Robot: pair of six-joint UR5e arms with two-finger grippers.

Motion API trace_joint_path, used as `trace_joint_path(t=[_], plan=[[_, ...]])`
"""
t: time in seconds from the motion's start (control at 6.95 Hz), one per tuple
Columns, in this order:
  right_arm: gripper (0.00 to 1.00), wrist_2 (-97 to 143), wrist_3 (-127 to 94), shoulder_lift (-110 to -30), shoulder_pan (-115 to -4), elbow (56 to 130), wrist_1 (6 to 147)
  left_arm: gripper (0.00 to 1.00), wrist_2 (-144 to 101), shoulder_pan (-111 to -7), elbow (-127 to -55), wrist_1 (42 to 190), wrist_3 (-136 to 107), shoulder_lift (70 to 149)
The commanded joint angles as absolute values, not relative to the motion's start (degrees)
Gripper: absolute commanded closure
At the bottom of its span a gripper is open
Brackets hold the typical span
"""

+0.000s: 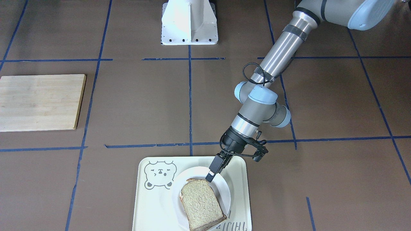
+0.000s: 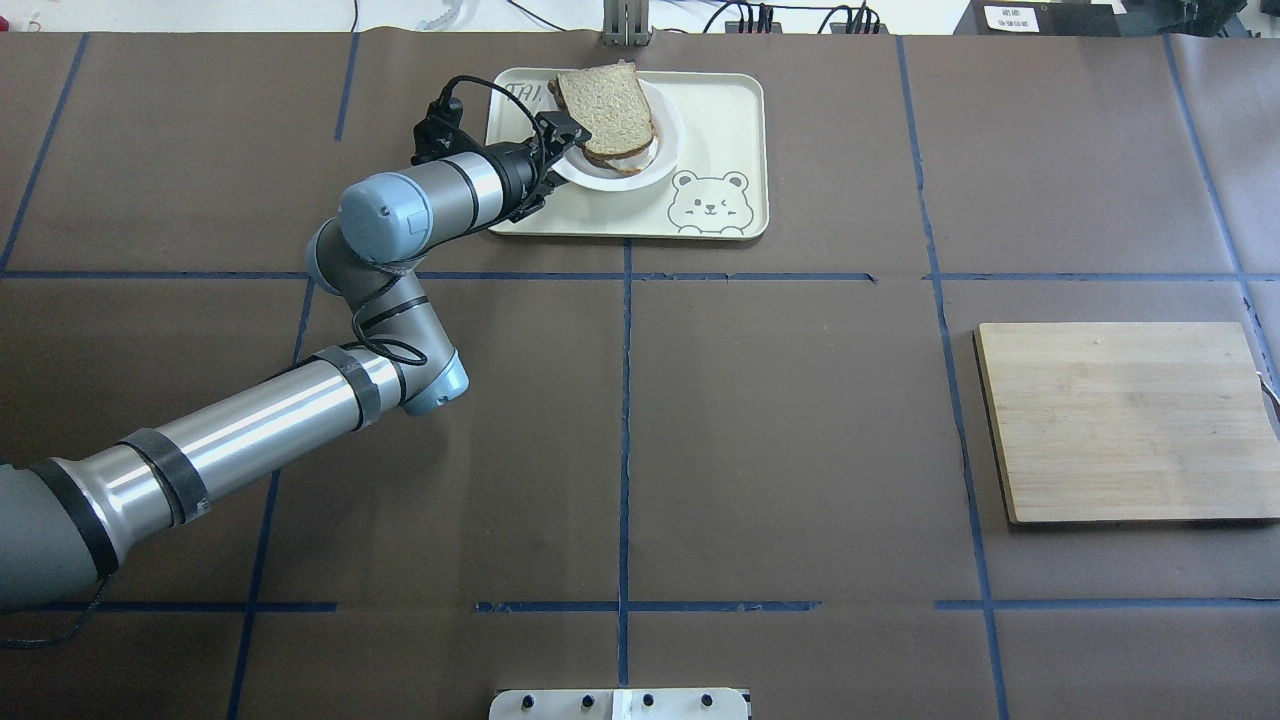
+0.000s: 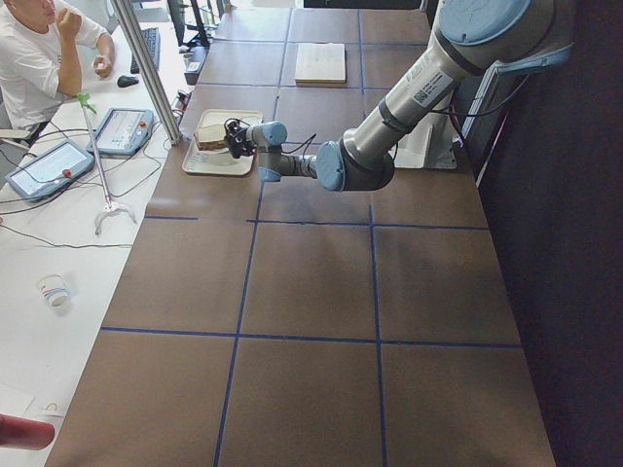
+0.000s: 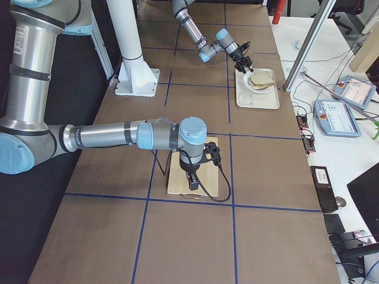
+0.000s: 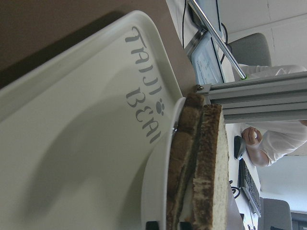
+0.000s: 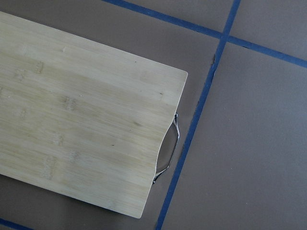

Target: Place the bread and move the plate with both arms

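The tan grainy bread (image 1: 202, 205) lies on top of a second slice on the small white plate (image 1: 225, 189), which sits in the cream bear tray (image 1: 151, 205). My left gripper (image 1: 210, 177) reaches in low at the plate's rim beside the bread, fingers partly open and straddling the rim. The left wrist view shows the plate rim (image 5: 158, 182) and the stacked slices (image 5: 213, 167) edge-on. In the overhead view the left gripper (image 2: 575, 132) meets the plate (image 2: 612, 180) at its left side. My right gripper (image 4: 192, 184) hangs over the wooden board; I cannot tell if it is open.
A wooden cutting board (image 2: 1125, 420) with a metal handle (image 6: 168, 148) lies far to the right of the tray (image 2: 720, 110). The white pedestal base (image 1: 189, 22) stands at the robot's side. An operator (image 3: 34, 58) sits beyond the table's far edge.
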State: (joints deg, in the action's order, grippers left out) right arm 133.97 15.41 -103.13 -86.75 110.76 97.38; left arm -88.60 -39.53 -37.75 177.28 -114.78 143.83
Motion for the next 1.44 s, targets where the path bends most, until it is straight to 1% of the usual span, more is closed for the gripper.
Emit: trace_joint_path(t=[0.0,0.29,0.43,0.72,0.86,1.15,1.29], plan=[[0.0,134.1,14.3,-103.1,-86.7,111.1,97.4,0.0,-99.9,-43.9,-47.1,171.5,-111.2,137.8],[0.0,134.1,14.3,-103.1,-86.7,110.9,97.3,0.0,-109.6,-47.1,-62.8,157.8,-97.7,128.9],[0.0,134.1,14.4,-103.1,-86.7,110.9,97.4,0.0,-115.1,-49.6,-69.3,150.3,-85.5,124.1],[0.0,134.1,14.4,-103.1,-86.7,110.8,97.4,0.0,-123.8,-58.1,-77.2,134.7,-58.6,118.5],[0.0,134.1,14.4,-103.1,-86.7,110.8,97.4,0.0,-125.1,-61.1,-82.2,126.0,-45.7,114.0],[0.0,134.1,14.4,-103.1,-86.7,110.9,97.3,0.0,-125.1,-67.2,-96.8,98.8,-18.1,106.1],[0.0,134.1,14.3,-103.1,-86.7,110.8,97.3,0.0,-125.1,-70.5,-101.8,89.0,-7.1,102.1]])
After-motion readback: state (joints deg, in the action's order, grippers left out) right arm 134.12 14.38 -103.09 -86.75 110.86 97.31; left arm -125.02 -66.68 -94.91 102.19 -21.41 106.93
